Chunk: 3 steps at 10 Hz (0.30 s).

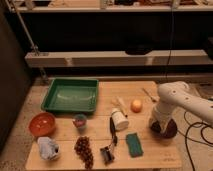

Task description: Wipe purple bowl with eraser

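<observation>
The purple bowl sits on the wooden table near its right front edge, dark and shallow, partly covered by the arm. My gripper hangs at the end of the white arm and reaches down into the bowl's left side. The arm's wrist hides the gripper's tip. The eraser does not show; whether the gripper holds it is hidden.
A green tray lies back left and an orange-red bowl front left. An orange fruit, a white cup on its side, a teal sponge, grapes, a small cup, a cloth and a black tool lie nearby.
</observation>
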### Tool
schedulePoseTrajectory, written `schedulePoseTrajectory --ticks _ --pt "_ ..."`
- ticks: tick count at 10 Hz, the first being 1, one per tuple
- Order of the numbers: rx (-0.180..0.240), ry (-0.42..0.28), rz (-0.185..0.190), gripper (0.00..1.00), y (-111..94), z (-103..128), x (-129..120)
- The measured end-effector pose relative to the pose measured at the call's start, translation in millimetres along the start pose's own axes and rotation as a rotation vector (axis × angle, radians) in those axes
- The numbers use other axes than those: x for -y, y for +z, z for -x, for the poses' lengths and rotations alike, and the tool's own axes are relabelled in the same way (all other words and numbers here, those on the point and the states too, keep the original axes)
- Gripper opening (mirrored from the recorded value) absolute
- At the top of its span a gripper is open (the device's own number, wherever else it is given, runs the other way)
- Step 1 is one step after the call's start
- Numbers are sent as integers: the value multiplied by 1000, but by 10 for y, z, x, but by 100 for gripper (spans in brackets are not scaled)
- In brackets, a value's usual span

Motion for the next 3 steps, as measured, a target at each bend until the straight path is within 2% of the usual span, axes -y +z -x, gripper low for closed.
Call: schedulePoseTrajectory --ticks 3 --pt "2 -33 -17 0 -80 133 22"
